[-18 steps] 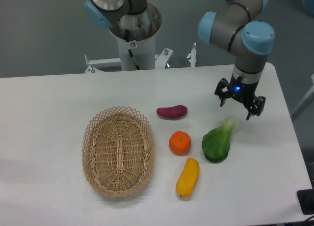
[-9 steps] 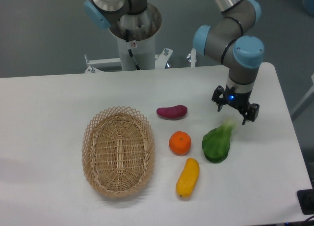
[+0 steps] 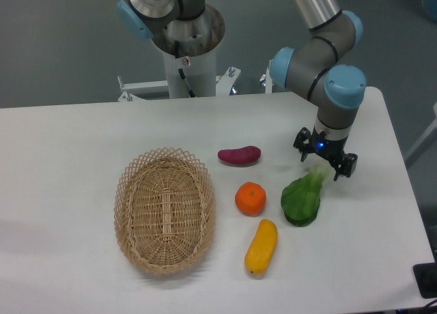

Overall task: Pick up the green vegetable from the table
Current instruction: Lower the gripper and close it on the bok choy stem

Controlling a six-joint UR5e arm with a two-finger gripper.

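The green vegetable lies on the white table, right of centre, its dark leafy body toward the front and its pale stem end pointing up and right. My gripper hangs open directly over that stem end, one finger on either side of it, with nothing held. How high the fingertips stand above the stem, or whether they touch it, I cannot make out.
A woven wicker basket sits to the left. An orange lies just left of the vegetable, a yellow elongated fruit in front of it, and a purple sweet potato behind. The arm's base column stands at the back.
The gripper has moved straight down toward the vegetable's stem end. The vegetable and other items have not moved.
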